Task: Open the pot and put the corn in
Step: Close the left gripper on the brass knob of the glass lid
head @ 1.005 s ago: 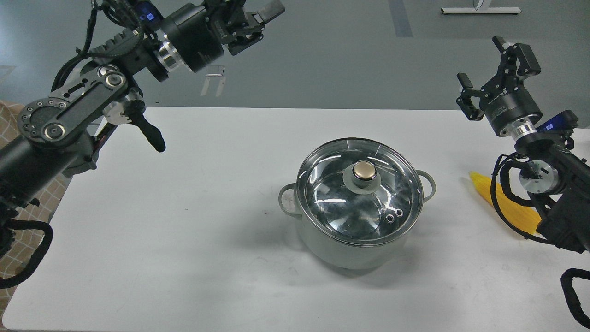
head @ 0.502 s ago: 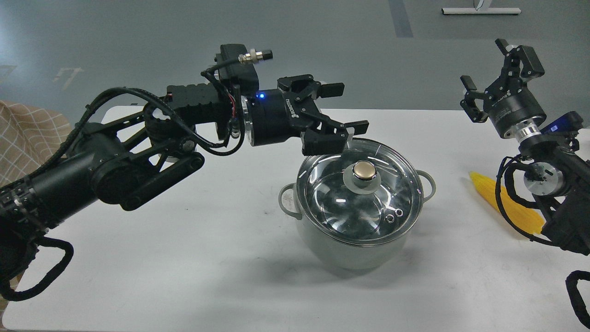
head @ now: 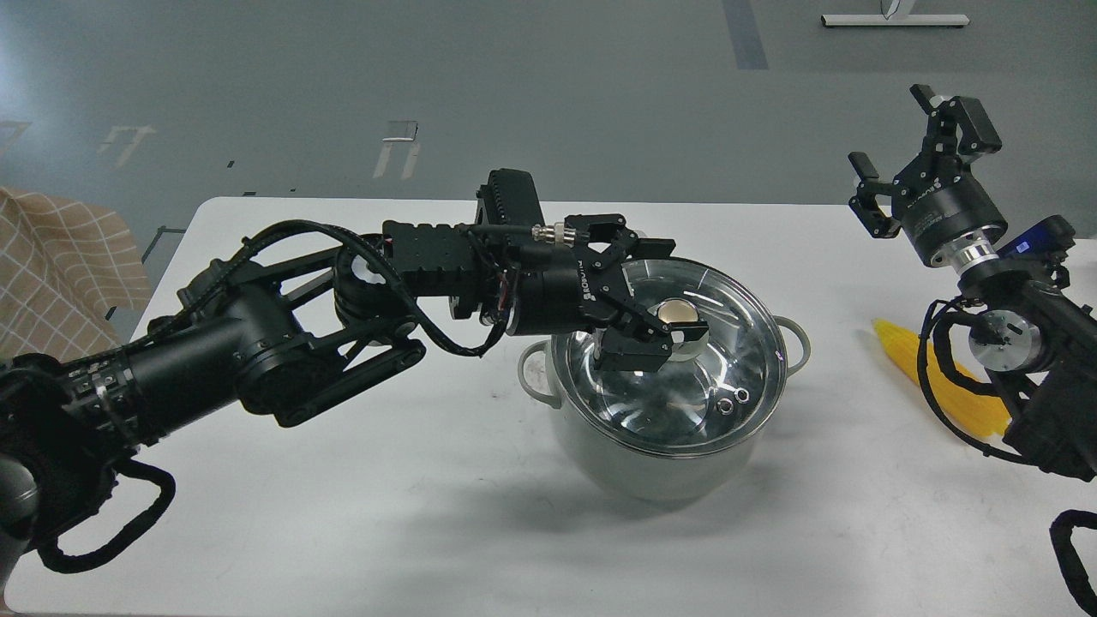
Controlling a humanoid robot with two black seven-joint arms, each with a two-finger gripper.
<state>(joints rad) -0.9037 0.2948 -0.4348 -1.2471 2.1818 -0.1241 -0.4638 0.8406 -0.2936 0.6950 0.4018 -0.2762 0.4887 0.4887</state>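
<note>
One head cam, looking fwd and down, fairly close over the table (head: 360, 514).

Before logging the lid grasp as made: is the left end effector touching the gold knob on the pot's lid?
Cannot tell. The head view shows the left end effector straddling the gold knob, fingers either side, but neither contact nor gap shows plainly.

The left arm is stretched low toward the right, its left gripper (head: 664, 287) held with fingers spread apart. The right arm is bent upward, its right gripper (head: 921, 154) raised, fingers parted.
</note>
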